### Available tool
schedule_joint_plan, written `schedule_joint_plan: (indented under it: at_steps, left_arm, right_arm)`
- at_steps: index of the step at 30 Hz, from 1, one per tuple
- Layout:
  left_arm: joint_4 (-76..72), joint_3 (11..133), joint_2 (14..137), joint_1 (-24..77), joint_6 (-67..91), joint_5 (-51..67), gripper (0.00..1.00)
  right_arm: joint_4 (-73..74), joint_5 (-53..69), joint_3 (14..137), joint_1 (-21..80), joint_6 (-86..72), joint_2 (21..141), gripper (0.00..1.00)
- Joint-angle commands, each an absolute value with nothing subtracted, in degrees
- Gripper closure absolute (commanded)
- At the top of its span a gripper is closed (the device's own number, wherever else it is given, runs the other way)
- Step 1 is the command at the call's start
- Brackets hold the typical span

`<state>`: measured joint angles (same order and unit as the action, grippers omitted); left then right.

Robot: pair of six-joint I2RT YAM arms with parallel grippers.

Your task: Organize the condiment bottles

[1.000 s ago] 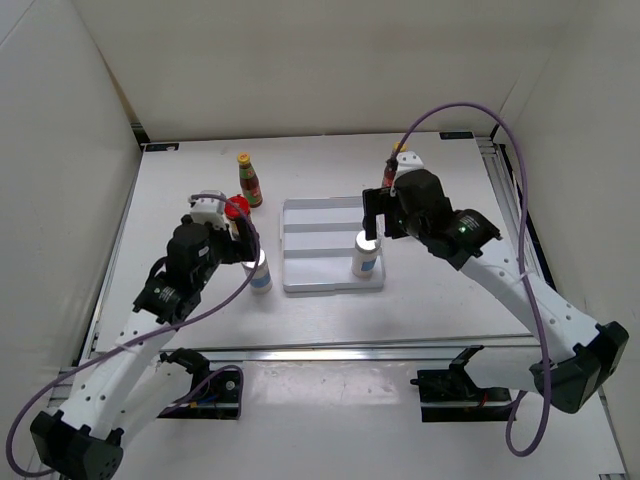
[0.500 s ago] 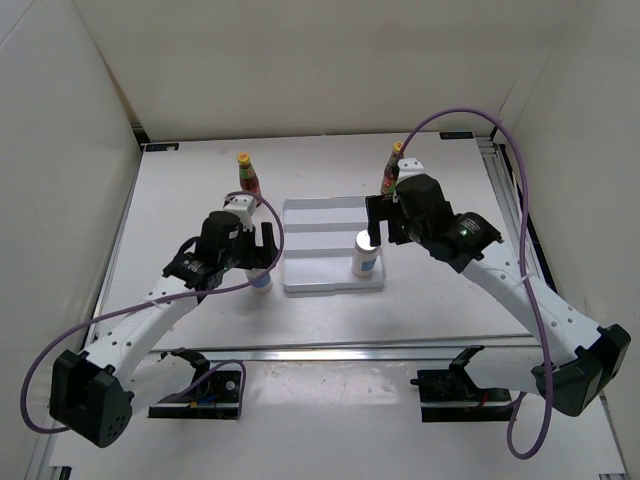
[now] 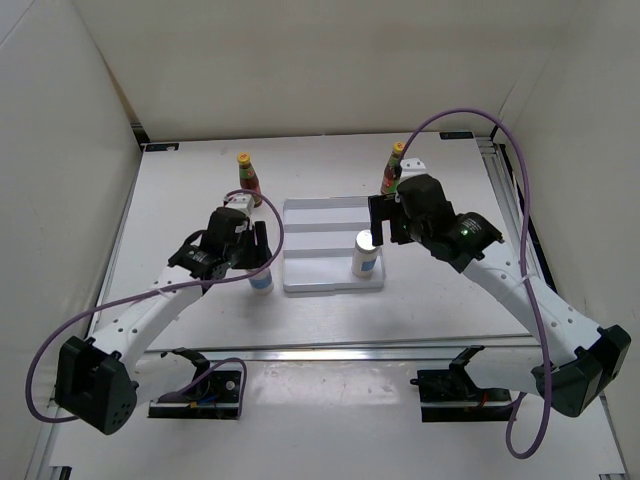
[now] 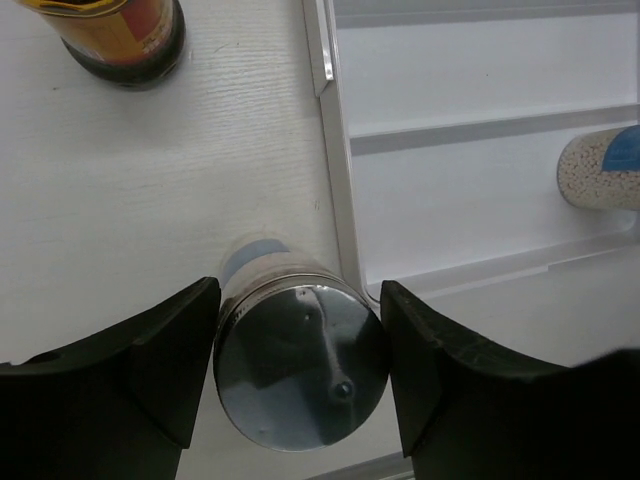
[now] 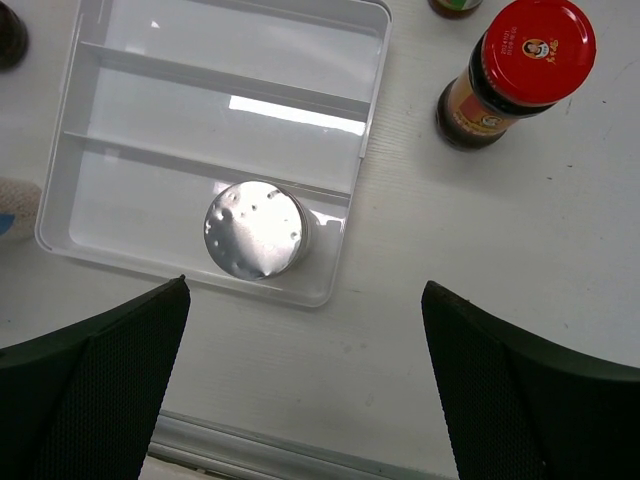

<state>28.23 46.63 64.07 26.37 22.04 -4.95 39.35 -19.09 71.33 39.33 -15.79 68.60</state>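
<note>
My left gripper (image 3: 257, 262) (image 4: 300, 345) is closing on a white silver-topped shaker (image 3: 261, 280) (image 4: 300, 375) that stands on the table just left of the white ridged tray (image 3: 320, 215) (image 4: 480, 100) (image 5: 200, 90); both fingers are at its sides. A second shaker (image 3: 365, 256) (image 5: 255, 228) stands in the tray's near right compartment. Just above and behind it hovers my right gripper (image 3: 376, 226) (image 5: 305, 290), wide open and empty. Two slim yellow-capped bottles (image 3: 249, 180) (image 3: 392, 170) stand behind the tray's two sides. A red-lidded jar (image 5: 520, 70) is right of the tray.
A dark labelled bottle (image 4: 120, 30) stands on the table behind the shaker at my left gripper. White walls close in the table on the left, back and right. An aluminium rail (image 3: 340, 352) runs along the near edge.
My left gripper came down over the shaker left of the tray and began closing on it. The right gripper barely moved near the shaker in the tray, staying open.
</note>
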Motion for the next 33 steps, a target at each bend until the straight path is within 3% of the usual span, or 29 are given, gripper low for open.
schedule_joint_plan:
  at_steps: [1,13,17,24,33]
  left_arm:
    - [29.9,50.2,63.3,26.6,22.9,-6.4,0.28]
    - [33.3,57.7,64.0,26.6,21.8,-6.9,0.69]
    - [34.8,64.0,65.8,26.6,21.8,-6.2,0.89]
    - [34.8,73.0,71.3,32.2,22.3,-4.2,0.89]
    - [29.9,68.5,77.2,36.9,23.5,-6.4,0.89]
  right_arm:
    - [39.0,-20.0,70.6,39.1,-14.9,67.1,0.00]
    - [39.0,-20.0,70.0,39.1,-15.4,66.6,0.00]
    - [39.6,-20.0,70.0,39.1,-15.4,66.6,0.00]
    - [40.1,-20.5,70.0,38.1,-15.4,65.6,0.00]
    - [41.7,-20.5,70.0,36.3,-15.4,63.9,0.00]
